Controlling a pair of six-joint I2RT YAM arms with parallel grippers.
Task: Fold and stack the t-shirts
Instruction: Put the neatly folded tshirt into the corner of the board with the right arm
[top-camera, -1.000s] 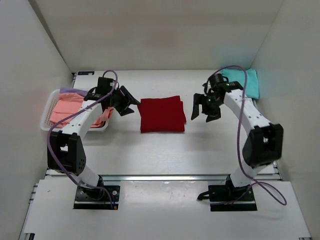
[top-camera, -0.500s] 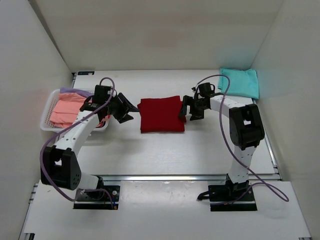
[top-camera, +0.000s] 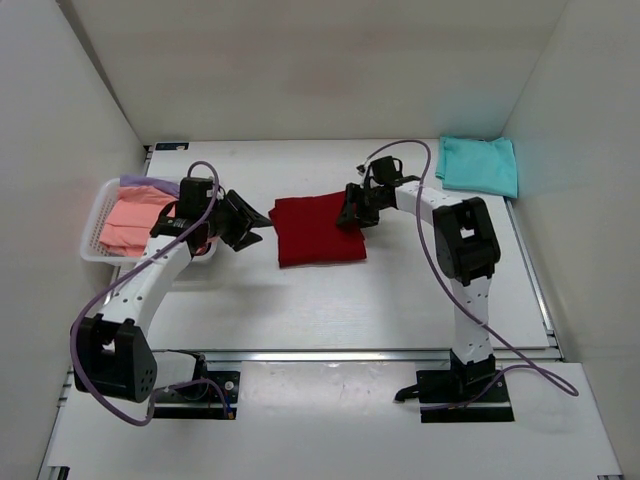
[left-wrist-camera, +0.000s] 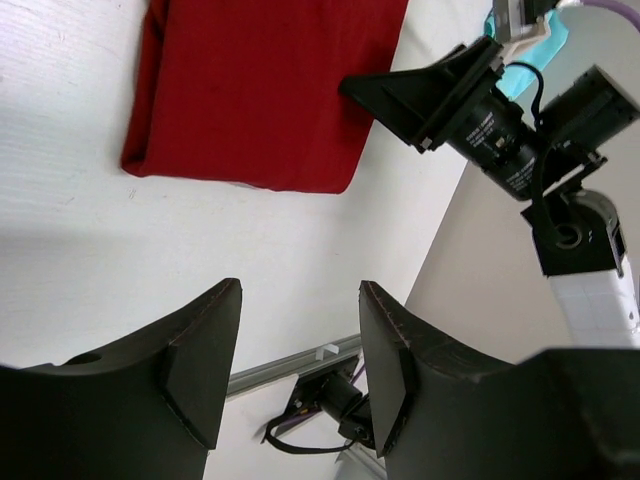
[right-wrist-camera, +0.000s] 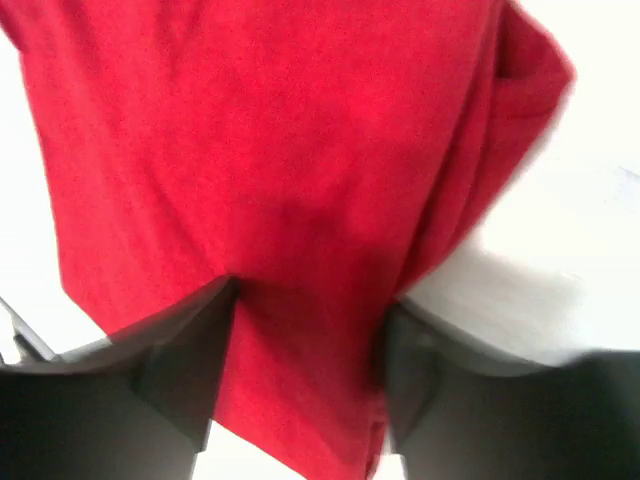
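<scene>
The dark red t-shirt (top-camera: 315, 232) lies folded in the middle of the table, also seen in the left wrist view (left-wrist-camera: 260, 90). My right gripper (top-camera: 352, 212) is at its far right corner, and its fingers (right-wrist-camera: 185, 360) close on a bunch of the red cloth (right-wrist-camera: 250, 150). My left gripper (top-camera: 250, 222) hovers open just left of the shirt, with nothing between its fingers (left-wrist-camera: 205, 355). A teal t-shirt (top-camera: 480, 165) lies folded at the back right. A salmon pink t-shirt (top-camera: 135, 220) and a lavender one (top-camera: 140, 183) sit in the basket.
A white mesh basket (top-camera: 92, 232) stands at the left edge of the table, beside my left arm. White walls enclose the table on the left, back and right. A metal rail (top-camera: 330, 353) runs along the near edge.
My right gripper moved left from open table to the red shirt's corner and narrowed on the cloth, nudging the shirt leftwards. My left gripper drifted slightly left and toward the near edge.
</scene>
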